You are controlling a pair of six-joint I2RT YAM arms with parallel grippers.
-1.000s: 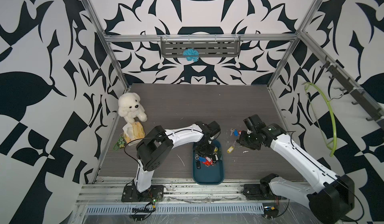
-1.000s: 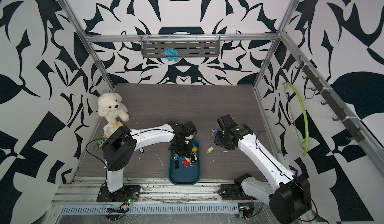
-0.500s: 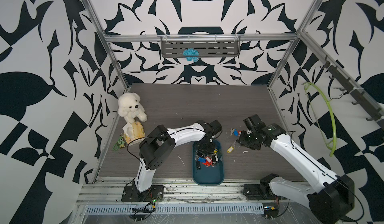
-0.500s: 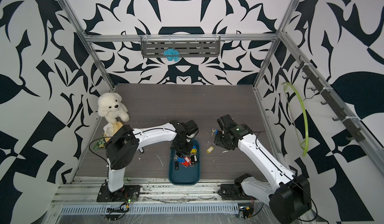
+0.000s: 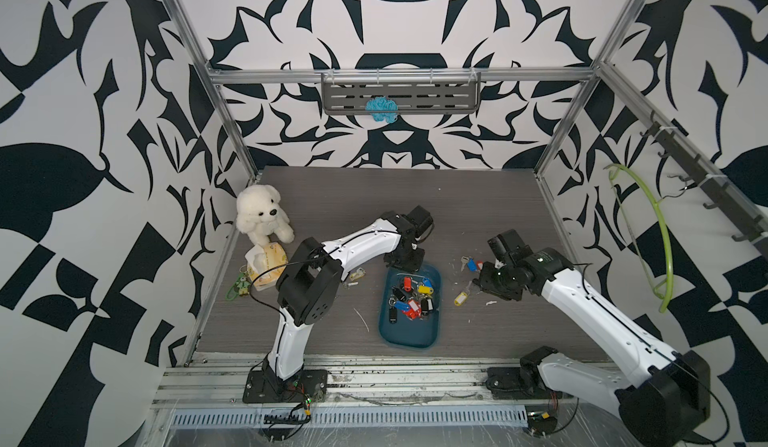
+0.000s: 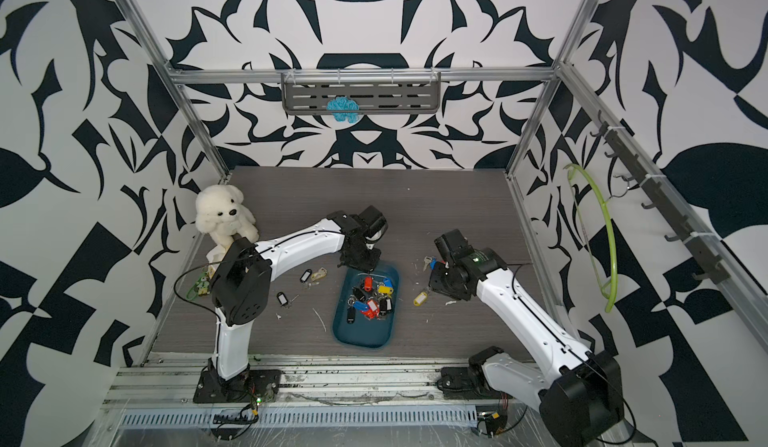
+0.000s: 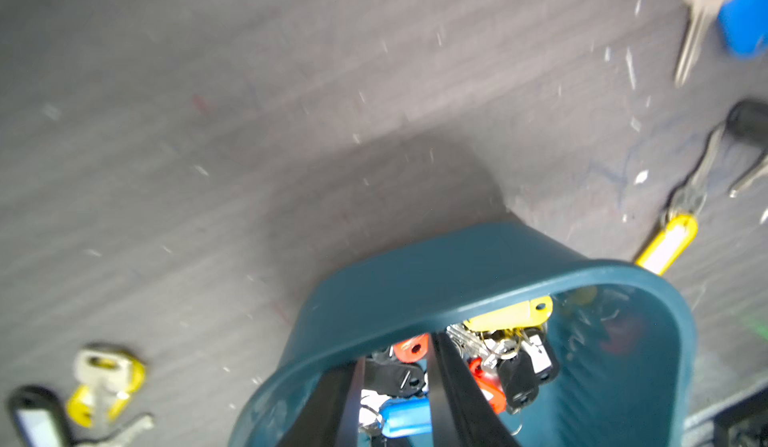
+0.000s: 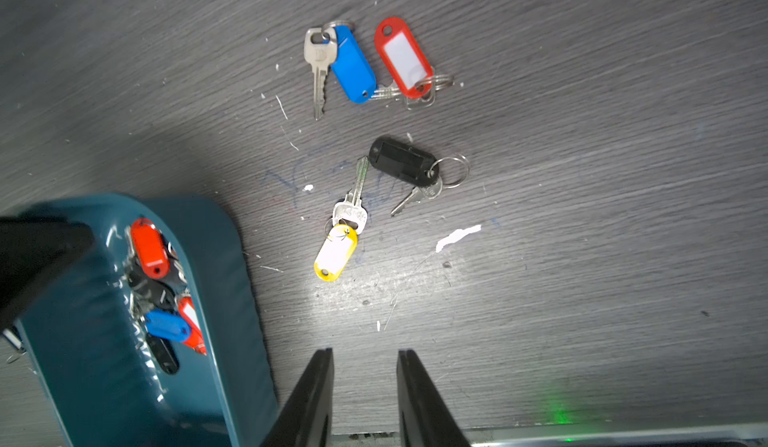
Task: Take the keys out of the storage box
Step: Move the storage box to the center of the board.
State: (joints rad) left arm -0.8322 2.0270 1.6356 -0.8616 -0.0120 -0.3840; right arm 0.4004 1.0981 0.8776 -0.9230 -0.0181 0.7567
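Loosely heaped keys (image 5: 409, 299) in storage box (image 5: 409, 338), left hand (image 7: 397, 347) grip unclear, right hand (image 8: 365, 351) spread.

Colours across the scene
Storage box (image 5: 409, 338) teal; keys (image 5: 409, 300) tagged red, blue, yellow, black; tabletop (image 5: 374, 200) grey wood-grain; walls (image 5: 83, 92) black-and-white.

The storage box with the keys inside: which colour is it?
The storage box is dark teal-blue; a top view shows it best.

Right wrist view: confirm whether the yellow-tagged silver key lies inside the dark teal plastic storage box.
No, the yellow-tagged silver key lies on the grey tabletop beside the dark teal plastic storage box.
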